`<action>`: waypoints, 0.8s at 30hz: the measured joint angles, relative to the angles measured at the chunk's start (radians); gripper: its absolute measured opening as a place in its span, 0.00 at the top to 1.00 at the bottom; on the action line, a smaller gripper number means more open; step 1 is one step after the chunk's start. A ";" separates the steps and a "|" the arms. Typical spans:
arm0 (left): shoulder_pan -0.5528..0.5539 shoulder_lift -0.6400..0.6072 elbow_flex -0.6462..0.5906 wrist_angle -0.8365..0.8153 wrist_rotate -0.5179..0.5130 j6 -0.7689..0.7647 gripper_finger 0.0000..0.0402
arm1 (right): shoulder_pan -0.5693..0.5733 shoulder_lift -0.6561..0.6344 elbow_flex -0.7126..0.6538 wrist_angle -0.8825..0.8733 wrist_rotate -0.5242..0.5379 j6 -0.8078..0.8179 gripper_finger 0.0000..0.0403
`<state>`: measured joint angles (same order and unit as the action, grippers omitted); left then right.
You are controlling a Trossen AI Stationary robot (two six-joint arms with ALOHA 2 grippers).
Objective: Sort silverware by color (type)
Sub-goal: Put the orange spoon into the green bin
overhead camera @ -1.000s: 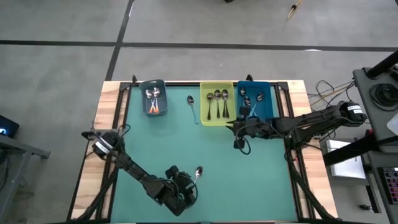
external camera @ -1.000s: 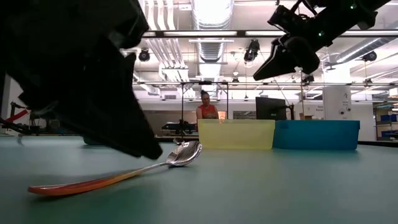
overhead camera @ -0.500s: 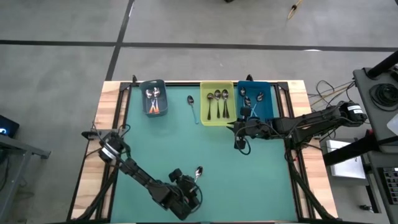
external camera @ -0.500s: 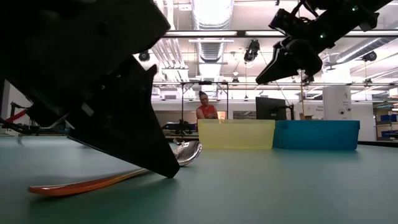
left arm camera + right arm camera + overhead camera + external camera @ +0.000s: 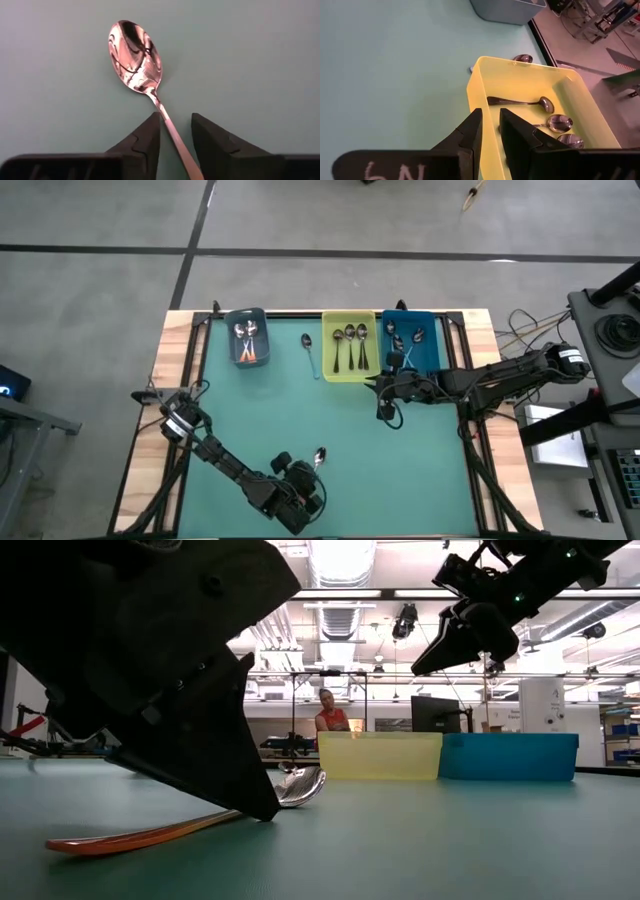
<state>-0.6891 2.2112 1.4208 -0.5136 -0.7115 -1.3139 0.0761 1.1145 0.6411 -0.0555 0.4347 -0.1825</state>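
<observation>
Teal matting covered the table [image 5: 300, 410], which stood on a grey concrete floor, while a person in red [image 5: 331, 720] sat far back in the workshop under ceiling ducts. Three bins lined the table's far edge: a grey-blue bin [image 5: 246, 338], a yellow bin [image 5: 349, 347] and a blue bin [image 5: 410, 340], each holding spoons, with a pale-handled spoon [image 5: 309, 354] lying between the first two. Near the near edge lay an orange-handled spoon [image 5: 136, 57], its polished bowl facing up. The left gripper [image 5: 173, 131] was down at the mat, its fingers straddling the handle with narrow gaps either side. The right gripper [image 5: 489, 131] hovered by the yellow bin's near edge, fingers slightly parted, empty.
</observation>
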 joint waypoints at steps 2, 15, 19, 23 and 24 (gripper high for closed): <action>0.000 0.000 -0.001 -0.004 0.000 -0.017 0.82 | 0.000 0.000 0.000 0.000 0.000 0.000 0.85; 0.000 -0.009 -0.002 -0.027 0.003 -0.122 0.99 | 0.000 0.000 0.000 0.000 0.000 0.000 0.85; 0.000 -0.023 -0.003 -0.040 -0.004 -0.127 1.00 | 0.000 0.000 0.000 0.000 0.000 0.006 0.85; 0.003 -0.033 -0.005 -0.064 -0.004 -0.129 1.00 | 0.000 0.000 0.000 0.000 0.000 0.006 0.85; 0.004 -0.036 -0.005 -0.067 -0.005 -0.129 1.00 | 0.000 0.000 0.000 0.000 0.000 0.006 0.85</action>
<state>-0.6853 2.1752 1.4158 -0.5810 -0.7163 -1.4426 0.0761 1.1145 0.6411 -0.0555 0.4351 -0.1761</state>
